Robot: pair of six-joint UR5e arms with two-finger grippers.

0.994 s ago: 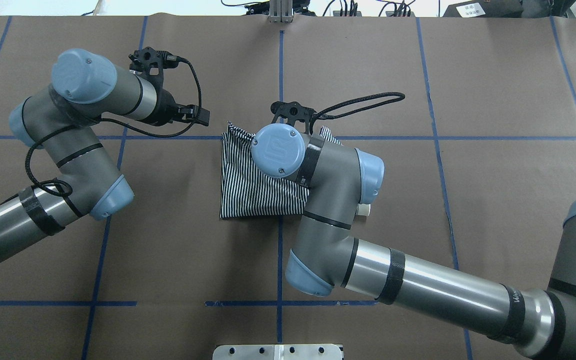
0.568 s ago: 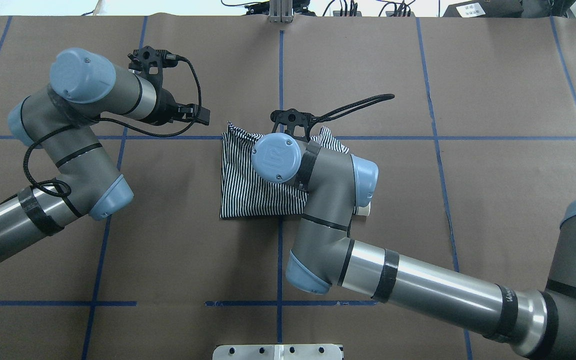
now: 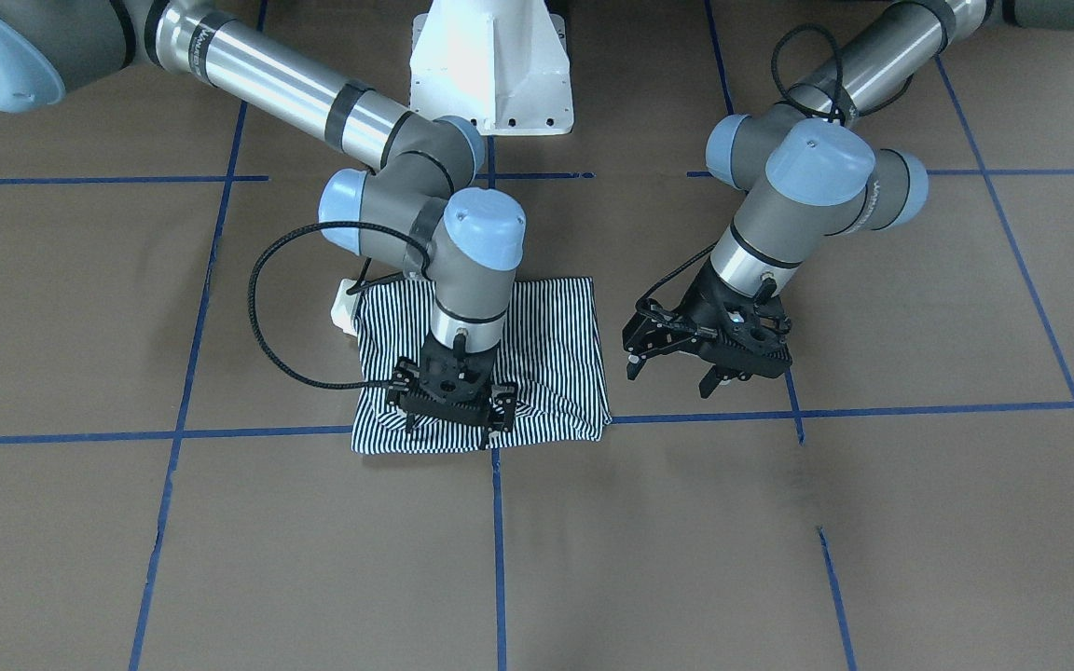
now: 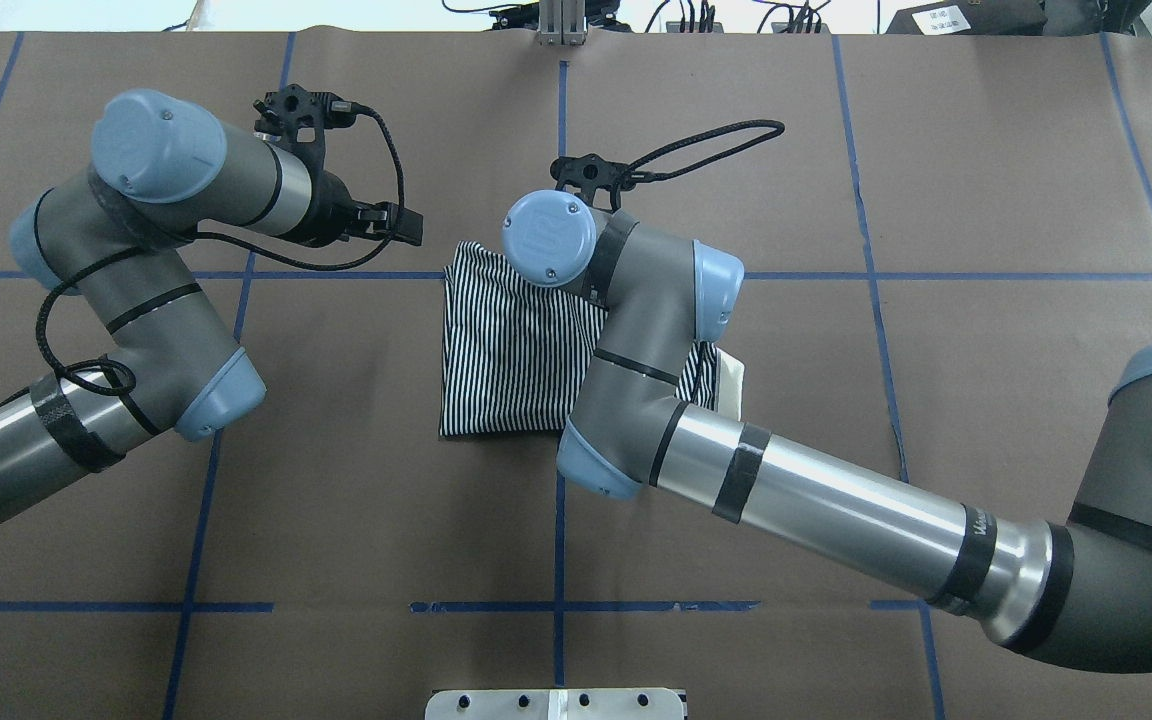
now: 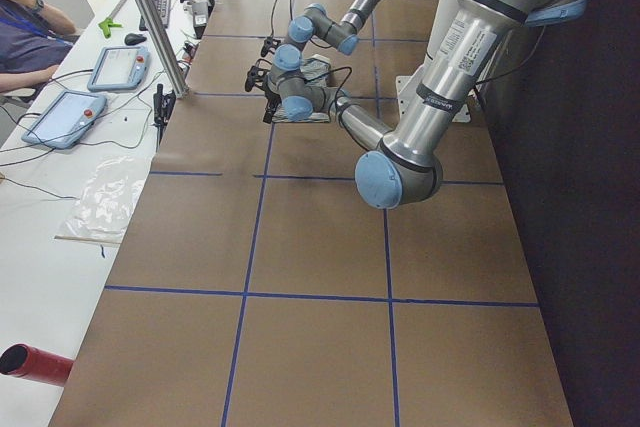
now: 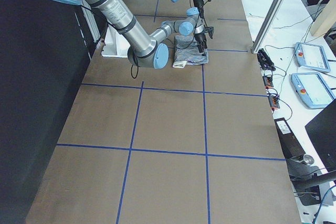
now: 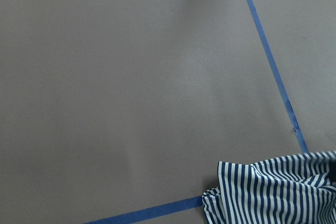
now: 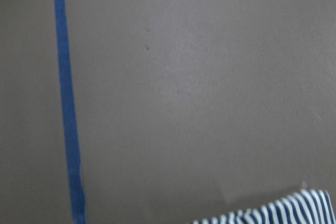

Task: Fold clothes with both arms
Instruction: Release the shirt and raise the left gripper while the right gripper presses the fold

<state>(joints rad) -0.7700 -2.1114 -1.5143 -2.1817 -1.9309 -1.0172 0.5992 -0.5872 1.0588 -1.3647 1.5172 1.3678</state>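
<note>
**1. Polo shirt** [image 4: 506, 350]: navy-and-white stripes, folded to a rough square. It lies flat at the middle of the table [image 4: 986, 200], which is covered in brown paper and marked off by a grid of blue tape [image 4: 936, 276]. The far edge is rumpled and lies along 1 tape line. The cream collar [image 4: 732, 385] sticks out at the shirt's right side, toward the near edge, just beside the right arm's wrist joints.

**2. Right arm** [image 4: 836, 510]: comes in from the near right and lies over the shirt's right part in the overhead view. The right gripper [image 3: 453, 424] points down at a slant at the shirt's far edge. Its 2 fingers stand apart, with the tips at the striped cloth. Whether they press into the cloth cannot be told. The right wrist view is blurred and shows brown paper, 1 tape line and a sliver of stripes at its lower right.

**3. Left arm** [image 4: 136, 300]: comes in from the near left, with its elbow bent. The left gripper [image 3: 672, 375] hangs above the bare paper, just left of the shirt's far left corner and clear of the cloth. Its 2 fingers are spread and hold nothing. The left wrist view shows that shirt corner at its lower right, beside a tape crossing.

**4. White pedestal** [image 3: 490, 84]: at the near edge, between the 2 arms.

**5. Side bench beyond the far edge:** 2 grey handheld pendants [image 6: 313, 57], a seated person [image 5: 22, 45] and a red cylinder [image 5: 35, 362].
</note>
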